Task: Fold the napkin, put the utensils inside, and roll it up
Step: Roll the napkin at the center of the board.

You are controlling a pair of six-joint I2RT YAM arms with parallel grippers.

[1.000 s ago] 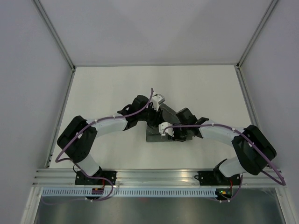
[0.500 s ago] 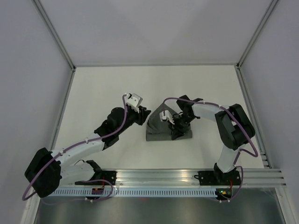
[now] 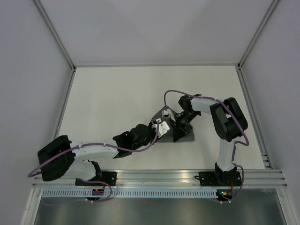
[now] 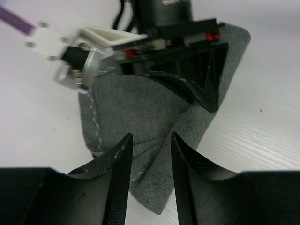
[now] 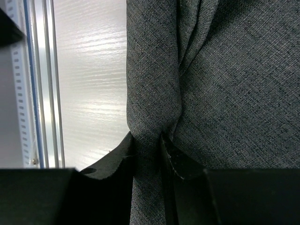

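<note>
Near the middle of the counter (image 3: 117, 93), toward its near edge, the napkin (image 3: 186, 136) lay bunched in folds, both arms reaching in over it. The right pincer (image 5: 147, 140) was clamped on a raised ridge of the dark grey cloth, the fabric squeezed between its fingers. The left pincer (image 4: 151, 137) stood with its jaws apart at the napkin's stitched edge, a fold of cloth showing in the gap between them.
</note>
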